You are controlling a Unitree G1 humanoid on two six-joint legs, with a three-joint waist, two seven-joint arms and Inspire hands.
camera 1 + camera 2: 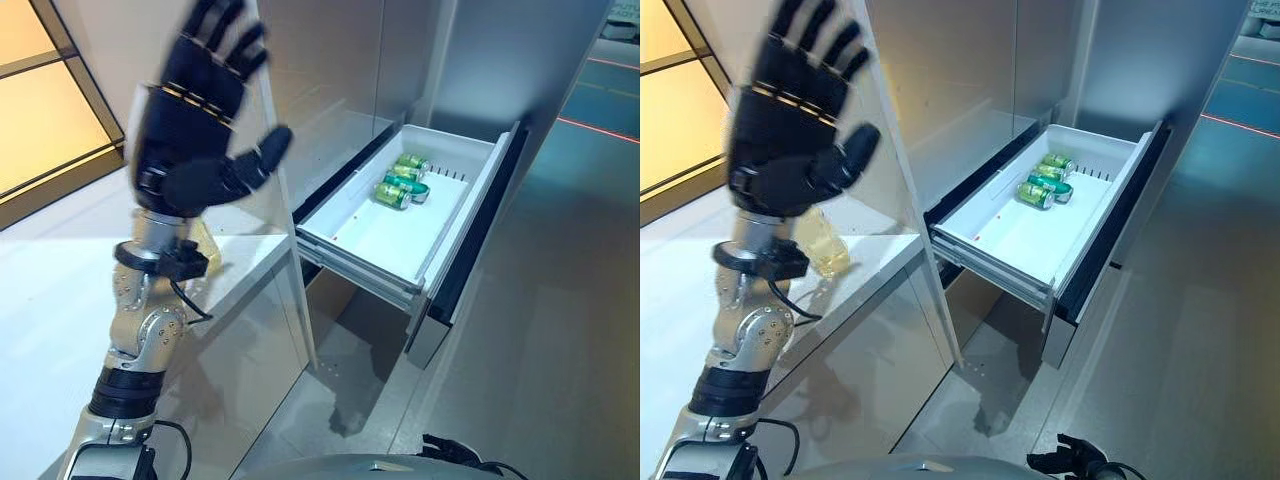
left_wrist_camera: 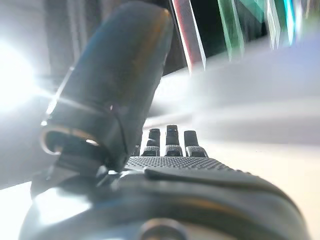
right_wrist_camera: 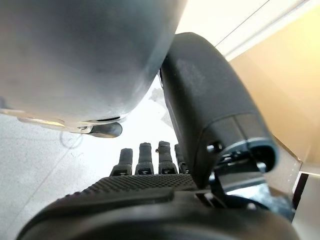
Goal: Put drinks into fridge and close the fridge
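left eye view shows the fridge (image 1: 560, 60), grey and tall, with its white drawer (image 1: 370, 235) pulled out wide. beside it stands a pale counter (image 1: 60, 290). the left hand (image 1: 195, 120) is raised high above the counter, fingers straight and spread, holding nothing. the right hand (image 3: 150, 185) shows best in the right wrist view, fingers straight, also holding nothing. a yellowish bottle (image 1: 825, 245) stands on the counter near its front edge, partly behind the left arm. four green cans (image 1: 402, 182) lie on their sides together at the back edge of the drawer.
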